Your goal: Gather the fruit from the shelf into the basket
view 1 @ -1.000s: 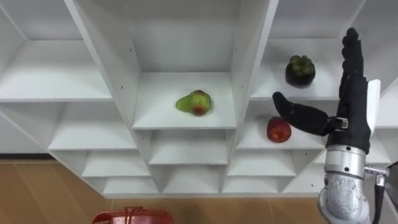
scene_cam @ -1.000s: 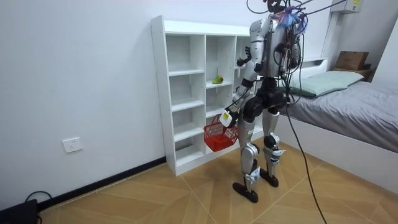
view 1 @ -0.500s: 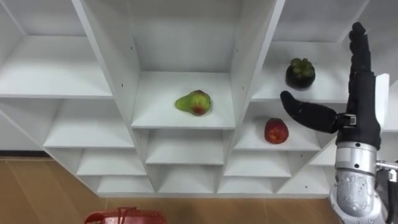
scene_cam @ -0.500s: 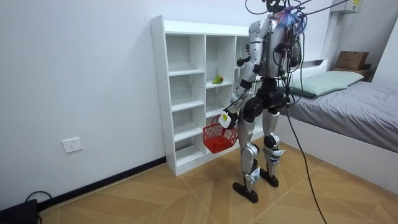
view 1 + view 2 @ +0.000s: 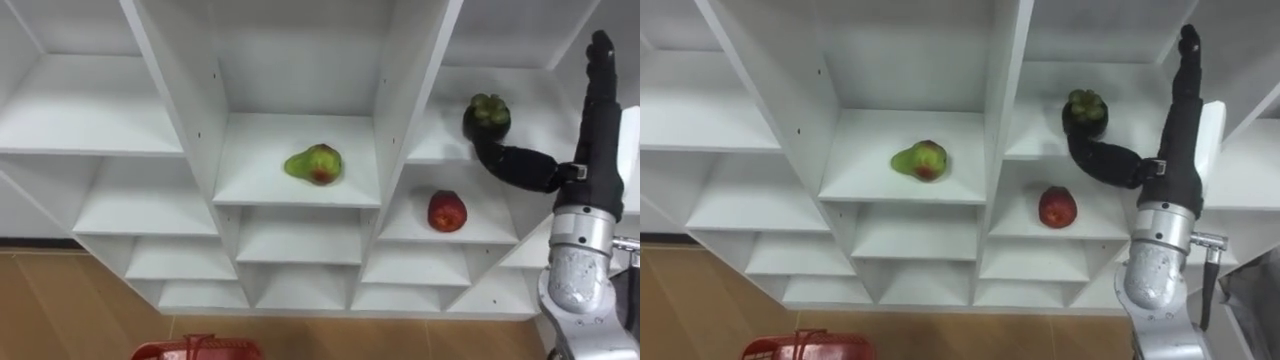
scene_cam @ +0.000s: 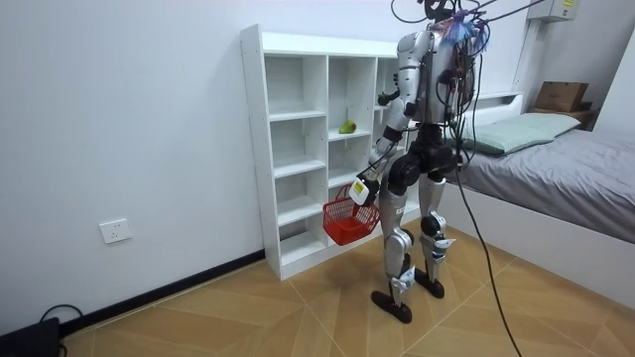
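A white closet (image 5: 400,100) holds three fruits. A green and red pear (image 5: 313,164) lies in the middle compartment. A dark mangosteen (image 5: 487,114) sits on the upper right shelf, and a red apple (image 5: 447,211) sits on the shelf below it. My right hand (image 5: 600,160) is raised in front of the right column and is open. Its fingers point straight up and its thumb reaches left, with the tip just under the mangosteen. In the room view my left hand (image 6: 361,187) hangs low and carries a red basket (image 6: 347,216) by its handle.
I stand upright facing the closet, close to its right column. The basket's rim (image 5: 195,350) shows at the bottom edge over the wooden floor (image 5: 60,310). A bed (image 6: 556,169) stands on the room view's right, behind me.
My right hand has risen and moved toward the upper right shelf, so its thumb has gone from beside the apple to just under the mangosteen. The fruits have not moved.
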